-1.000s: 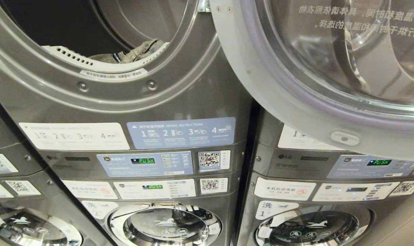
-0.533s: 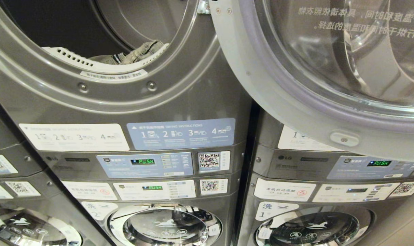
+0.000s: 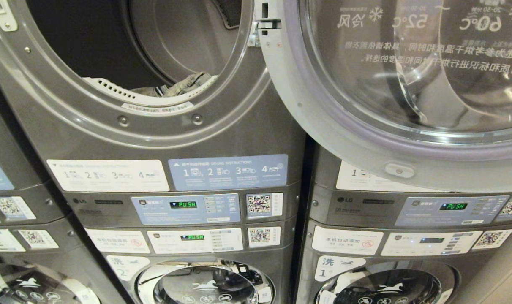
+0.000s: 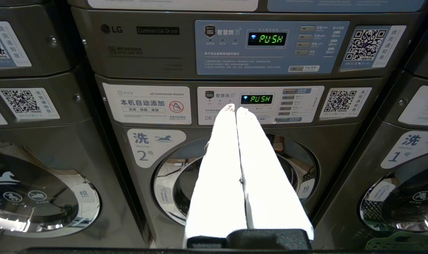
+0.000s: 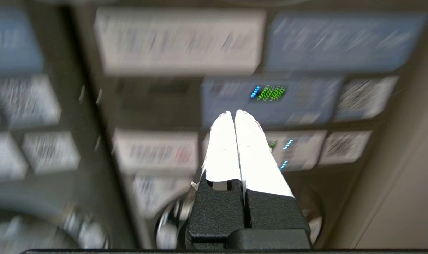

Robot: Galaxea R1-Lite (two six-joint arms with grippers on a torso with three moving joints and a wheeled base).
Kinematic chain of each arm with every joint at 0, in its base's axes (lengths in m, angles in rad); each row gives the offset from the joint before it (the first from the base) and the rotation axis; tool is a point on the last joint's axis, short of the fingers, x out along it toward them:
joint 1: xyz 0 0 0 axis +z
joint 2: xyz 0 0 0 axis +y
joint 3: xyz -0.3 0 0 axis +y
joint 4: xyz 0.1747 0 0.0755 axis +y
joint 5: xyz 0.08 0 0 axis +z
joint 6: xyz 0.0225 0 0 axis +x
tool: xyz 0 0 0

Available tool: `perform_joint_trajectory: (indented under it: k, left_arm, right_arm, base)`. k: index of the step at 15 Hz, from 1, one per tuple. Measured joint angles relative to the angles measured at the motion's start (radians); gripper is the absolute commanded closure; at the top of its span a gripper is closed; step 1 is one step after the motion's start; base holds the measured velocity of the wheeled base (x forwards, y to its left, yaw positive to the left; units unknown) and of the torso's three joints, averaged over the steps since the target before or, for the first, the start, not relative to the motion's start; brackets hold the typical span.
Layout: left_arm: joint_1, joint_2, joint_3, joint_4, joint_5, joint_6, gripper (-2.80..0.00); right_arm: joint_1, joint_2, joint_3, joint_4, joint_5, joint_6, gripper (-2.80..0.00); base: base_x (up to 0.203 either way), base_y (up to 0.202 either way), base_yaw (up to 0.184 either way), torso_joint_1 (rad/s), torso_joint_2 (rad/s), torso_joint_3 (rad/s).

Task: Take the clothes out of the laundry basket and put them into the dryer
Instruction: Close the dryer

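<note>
Our head camera has tilted upward since a second ago, so the whole wall of machines sits lower in view; nothing on it has shifted. We see the open dryer (image 3: 146,80) with its door (image 3: 366,139) swung to the right of the drum, and olive clothes (image 3: 184,88) lying at the drum's front lip. Below the dryer, our left gripper (image 4: 236,110) and right gripper (image 5: 234,113) both hold fingers pressed together, empty, facing the control panels (image 4: 272,47).
</note>
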State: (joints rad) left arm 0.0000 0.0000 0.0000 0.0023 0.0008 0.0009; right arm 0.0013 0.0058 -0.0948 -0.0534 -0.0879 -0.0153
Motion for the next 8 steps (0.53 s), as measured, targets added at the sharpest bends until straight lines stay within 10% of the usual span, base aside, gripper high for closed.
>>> perform_joint_trajectory:
  k: [8]
  left_arm:
    - [0.0, 0.0, 0.0, 0.0, -0.001, 0.001, 0.0]
  right_arm:
    - [0.0, 0.521, -0.404, -0.047, -0.419, 0.347, 0.0]
  base:
    - [0.0, 0.0, 0.0, 0.001, 0.0, 0.004]
